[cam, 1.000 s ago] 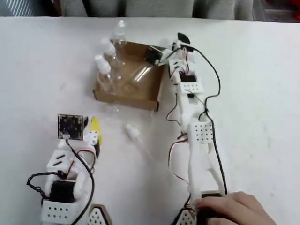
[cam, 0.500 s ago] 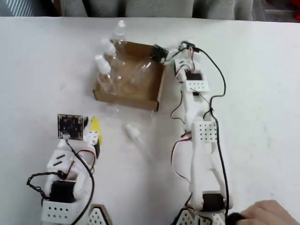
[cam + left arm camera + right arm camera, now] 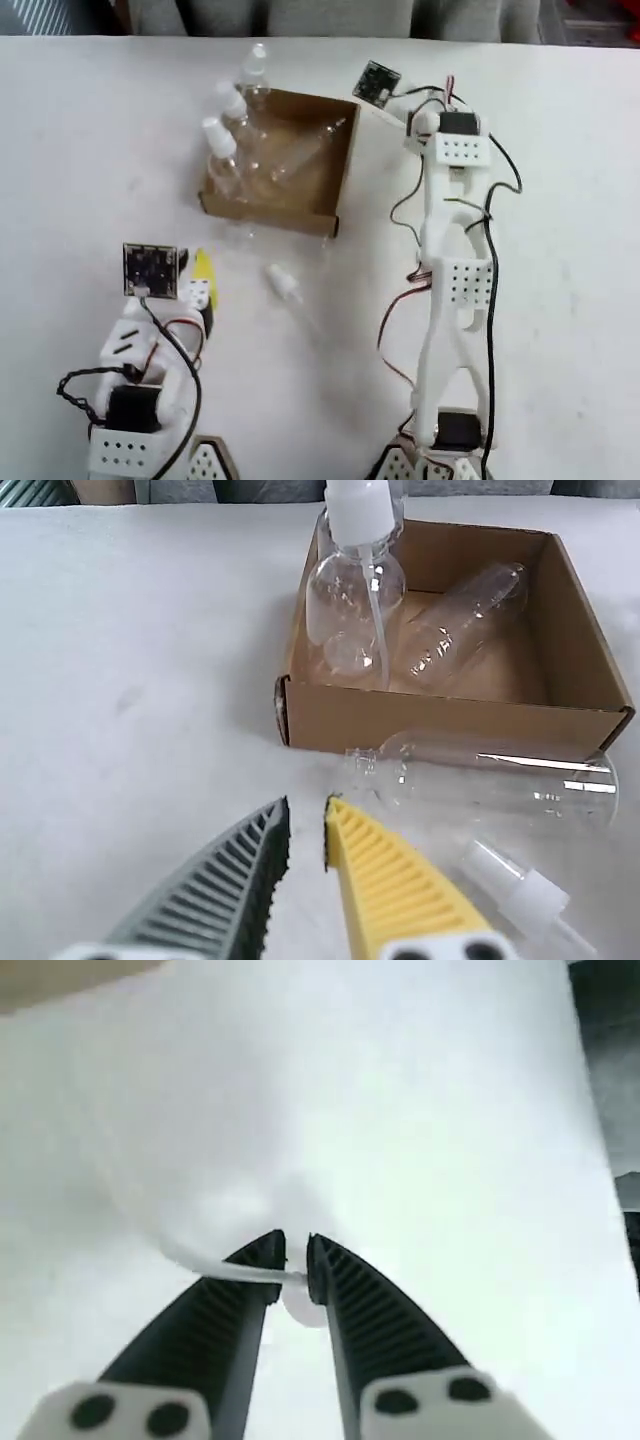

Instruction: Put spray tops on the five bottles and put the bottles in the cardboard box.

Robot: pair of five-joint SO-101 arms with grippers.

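The cardboard box (image 3: 338,180) (image 3: 440,720) sits mid-table. Three clear bottles with white spray tops (image 3: 222,150) (image 3: 355,590) stand at its left side, and one bottle (image 3: 300,152) (image 3: 455,625) lies inside. Another clear bottle (image 3: 490,780) with a bare neck lies on the table against the box's near wall. Near it lies a loose spray top (image 3: 283,282) (image 3: 515,885). My left gripper (image 3: 307,815) (image 3: 203,268) rests short of the box, its fingers almost together and holding nothing. My right gripper (image 3: 296,1250) is shut on a white spray top (image 3: 300,1305) whose thin tube crosses its fingertips. The right arm (image 3: 458,150) stands right of the box.
The white table (image 3: 560,200) has free room to the right of the right arm and to the left of the box. Cables trail along both arms. Chairs stand beyond the far edge.
The right arm has pulled back from the box's right edge and swung to the right. A person's hand at that arm's base has left the view. The left arm has kept still.
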